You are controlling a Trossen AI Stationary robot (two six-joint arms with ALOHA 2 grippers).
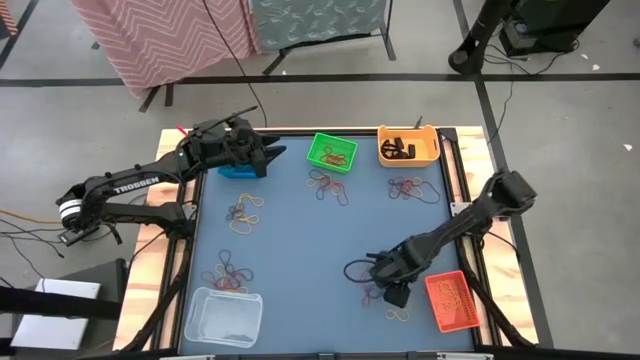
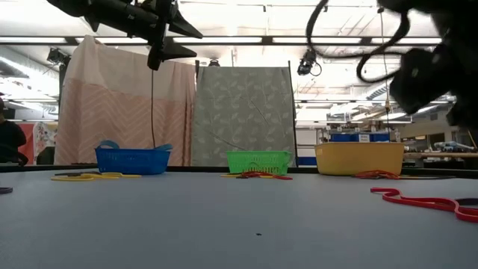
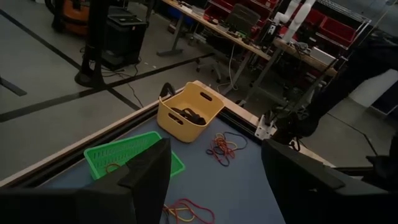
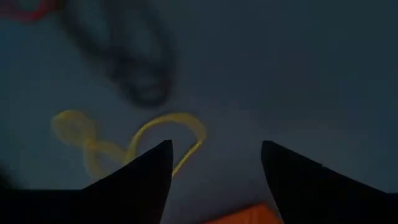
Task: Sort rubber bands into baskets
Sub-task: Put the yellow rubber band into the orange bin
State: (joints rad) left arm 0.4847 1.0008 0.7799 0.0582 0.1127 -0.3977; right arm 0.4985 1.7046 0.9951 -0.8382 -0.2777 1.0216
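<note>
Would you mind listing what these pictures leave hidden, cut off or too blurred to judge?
- Blue basket, high view: mostly covered by the left gripper; contents unseen.
- Right gripper, low view: only a dark blur at the edge; its open fingers show in its wrist view.
- Yellow rubber band, right wrist view: blurred, partly behind a finger.
- Red-orange basket and clear basket: absent from the low view.

Bench [image 1: 300,250] top slate blue w/ pale wood edge. Baskets: blue [image 2: 133,160], green [image 1: 332,152], yellow-orange [image 1: 408,146], red-orange [image 1: 452,301], clear white [image 1: 223,316]. Rubber bands [image 1: 328,186] mixed red, yellow, blue, dark. Arms black. Backdrop cloths: pink chevron [image 2: 119,112], grey-green leaf print [image 2: 244,108].
</note>
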